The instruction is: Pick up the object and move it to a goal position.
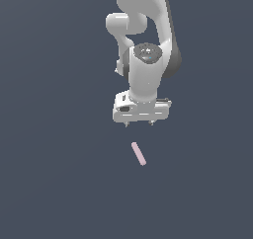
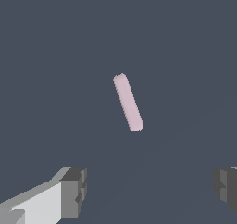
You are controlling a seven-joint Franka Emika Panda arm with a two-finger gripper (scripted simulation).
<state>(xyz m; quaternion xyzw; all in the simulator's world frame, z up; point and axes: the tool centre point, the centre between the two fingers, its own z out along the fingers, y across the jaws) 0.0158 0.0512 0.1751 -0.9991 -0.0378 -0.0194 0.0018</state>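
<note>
The object, a small pale pink bar with rounded ends, lies flat on the dark grey surface, slightly slanted. It also shows in the wrist view, ahead of the fingers and apart from them. My white gripper hangs above the surface, just behind the bar in the exterior view, not touching it. Its two grey fingertips stand wide apart with nothing between them, so the gripper is open and empty.
The white arm rises behind the gripper toward the top of the exterior view. The dark grey surface stretches on all sides, and no other object shows.
</note>
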